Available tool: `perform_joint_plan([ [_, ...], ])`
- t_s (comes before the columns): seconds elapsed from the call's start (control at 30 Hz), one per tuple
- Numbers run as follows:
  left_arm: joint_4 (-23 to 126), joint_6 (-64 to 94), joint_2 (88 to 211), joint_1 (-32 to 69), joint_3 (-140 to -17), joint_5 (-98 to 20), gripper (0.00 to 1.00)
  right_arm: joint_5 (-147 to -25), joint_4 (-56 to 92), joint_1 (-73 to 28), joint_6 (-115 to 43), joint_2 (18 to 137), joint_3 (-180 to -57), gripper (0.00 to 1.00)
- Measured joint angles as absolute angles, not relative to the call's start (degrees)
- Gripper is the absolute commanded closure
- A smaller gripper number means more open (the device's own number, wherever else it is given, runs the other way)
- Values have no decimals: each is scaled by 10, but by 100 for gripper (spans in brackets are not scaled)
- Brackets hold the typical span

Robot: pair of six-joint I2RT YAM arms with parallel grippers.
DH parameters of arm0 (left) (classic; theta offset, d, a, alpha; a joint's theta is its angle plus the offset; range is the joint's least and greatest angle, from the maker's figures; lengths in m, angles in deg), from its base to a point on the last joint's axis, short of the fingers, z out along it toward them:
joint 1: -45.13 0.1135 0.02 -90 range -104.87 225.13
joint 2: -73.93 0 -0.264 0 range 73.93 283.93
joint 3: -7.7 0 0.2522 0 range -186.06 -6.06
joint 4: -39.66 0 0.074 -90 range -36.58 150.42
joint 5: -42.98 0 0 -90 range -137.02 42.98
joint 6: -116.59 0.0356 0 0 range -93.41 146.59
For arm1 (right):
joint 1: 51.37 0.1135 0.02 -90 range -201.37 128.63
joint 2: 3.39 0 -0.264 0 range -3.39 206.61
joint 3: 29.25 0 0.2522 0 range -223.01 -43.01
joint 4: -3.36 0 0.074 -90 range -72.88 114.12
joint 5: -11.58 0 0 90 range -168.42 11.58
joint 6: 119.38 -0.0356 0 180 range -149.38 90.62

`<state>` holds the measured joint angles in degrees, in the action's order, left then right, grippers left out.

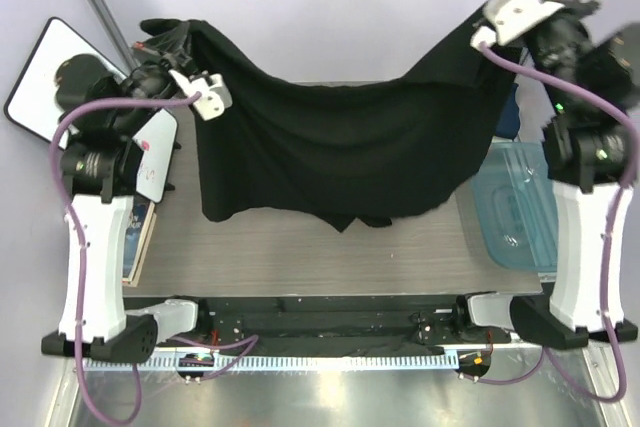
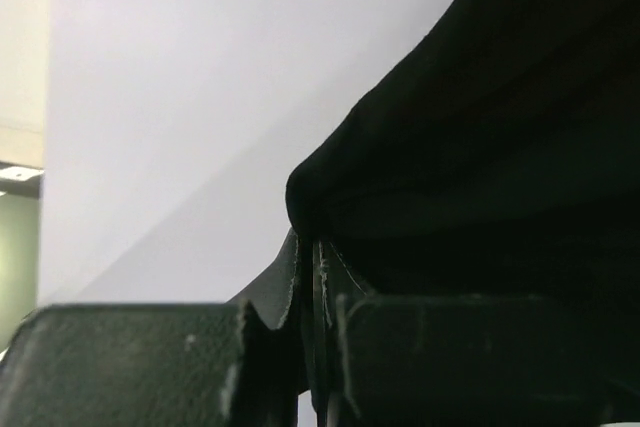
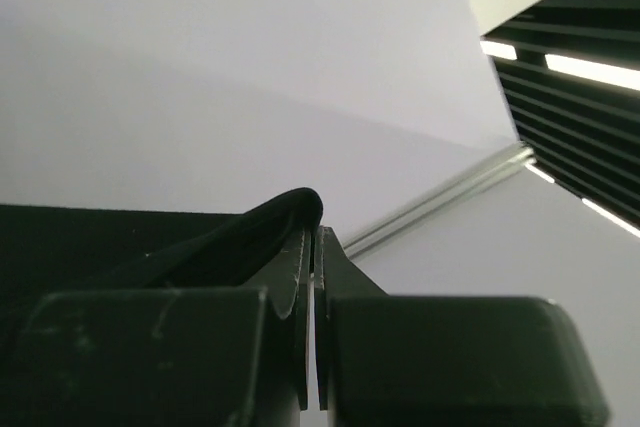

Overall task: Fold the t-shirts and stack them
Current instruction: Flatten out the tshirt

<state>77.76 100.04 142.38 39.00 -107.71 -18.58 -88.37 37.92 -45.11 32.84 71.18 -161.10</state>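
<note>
The task looks to be at an early stage. One black t-shirt (image 1: 340, 147) is lifted and spread out, with no fold in it yet. No folded stack shows anywhere on the surface (image 1: 300, 257), and part of another, dark-blue shirt is in view behind the black one, so folding and stacking appear to remain.

The shirt hangs as a wide sheet between the two claws. Its top edge sags in the middle and its lower edge droops below them toward the surface. Whether that edge touches the surface I cannot tell.

Both arms are raised and spread apart, reaching toward the far side. The left claw (image 1: 175, 39) is pinched shut on the shirt's upper corner. In its wrist view the cloth bunches out just above the closed tips of the left claw (image 2: 308, 252). The right claw (image 1: 482, 29) grips the opposite corner, and in the right wrist view a small lip of black cloth pokes out just over its closed tips (image 3: 312, 242).

A blue plastic tub (image 1: 520, 207) sits below the right claw, beside that arm.
</note>
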Motion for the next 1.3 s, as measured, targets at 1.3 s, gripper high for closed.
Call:
perform_joint_plan([
  [1.3, 364, 1008, 1405, 384, -562, -321, 100, -962, 262, -506, 349, 639, -1204, 99],
])
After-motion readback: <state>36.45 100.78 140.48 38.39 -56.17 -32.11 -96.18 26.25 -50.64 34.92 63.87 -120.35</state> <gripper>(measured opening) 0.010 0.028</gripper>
